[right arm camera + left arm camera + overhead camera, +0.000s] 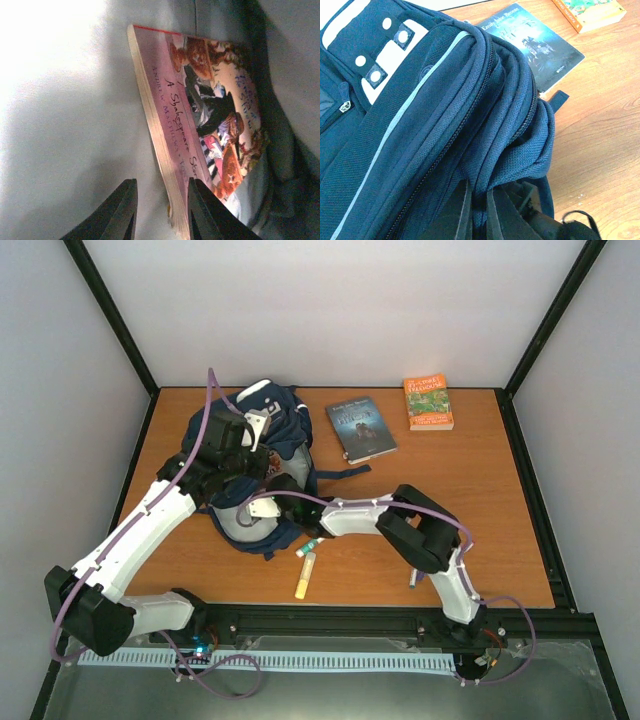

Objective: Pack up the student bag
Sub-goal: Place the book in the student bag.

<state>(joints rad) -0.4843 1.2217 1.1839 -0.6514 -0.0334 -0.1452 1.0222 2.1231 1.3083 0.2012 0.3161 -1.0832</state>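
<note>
The navy student bag (290, 430) lies at the table's left middle, its mouth facing the near edge. My left gripper (479, 192) is shut on a fold of the bag's blue fabric (420, 125) at the opening and holds it up. My right gripper (160, 200) is inside the bag, against the grey lining (65, 125). Its jaws stand apart around the lower edge of a pink paperback book (200, 115). The book touches the right finger; the left finger is clear of it. In the top view the right gripper's fingers are hidden in the bag's mouth (262, 510).
A dark blue book (361, 428) and an orange book (428, 402) lie at the back right of the bag. A yellow marker (304, 575) and a green-tipped marker (310, 547) lie by the bag's mouth. A pen (413, 580) lies under the right arm.
</note>
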